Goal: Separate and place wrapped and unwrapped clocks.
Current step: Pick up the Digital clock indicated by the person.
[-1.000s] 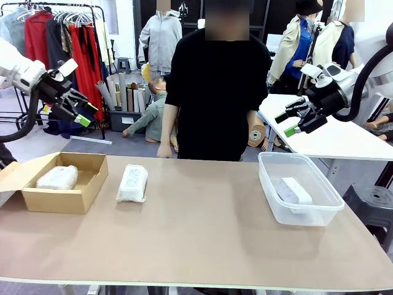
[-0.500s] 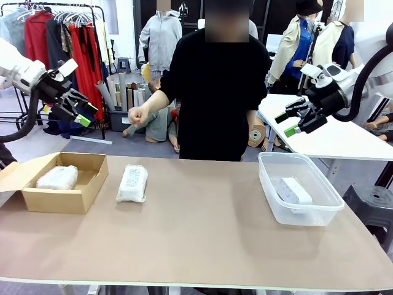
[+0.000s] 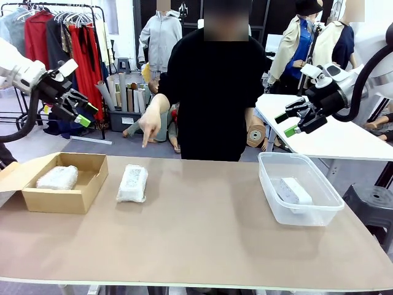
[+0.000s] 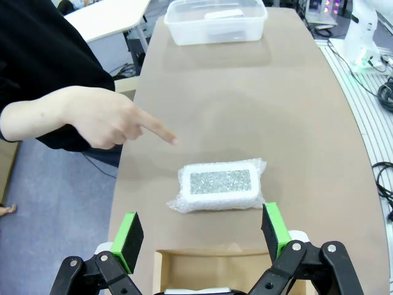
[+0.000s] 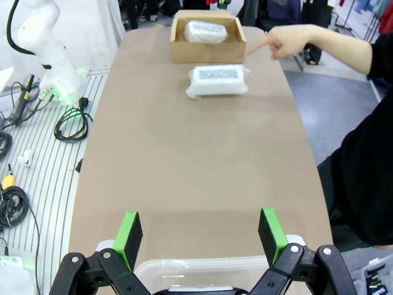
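Note:
A bubble-wrapped clock (image 3: 132, 182) (image 4: 218, 185) (image 5: 217, 80) with a grey panel lies on the table beside the cardboard box (image 3: 38, 198) (image 5: 206, 50). Another wrapped clock (image 3: 57, 177) (image 5: 207, 31) rests inside that box. The bare white clock (image 3: 293, 190) lies in the clear plastic tub (image 3: 270, 203) (image 4: 215, 32) at the right. The person's hand (image 3: 148, 126) (image 4: 107, 118) (image 5: 285, 41) points down at the wrapped clock on the table. My left gripper (image 3: 79, 112) (image 4: 201, 228) hangs open, high above the box. My right gripper (image 3: 290, 123) (image 5: 199, 228) hangs open above the tub's far side.
The person stands at the table's far edge, in the middle. A second white table (image 3: 344, 138) stands behind the tub at the right. A black stool (image 3: 371, 203) sits off the table's right edge. The brown tabletop (image 3: 202, 233) is bare between the wrapped clock and the tub.
The person's hand rose from the table edge, then lowered with a finger pointing at the wrapped clock on the table. Both arms stayed still.

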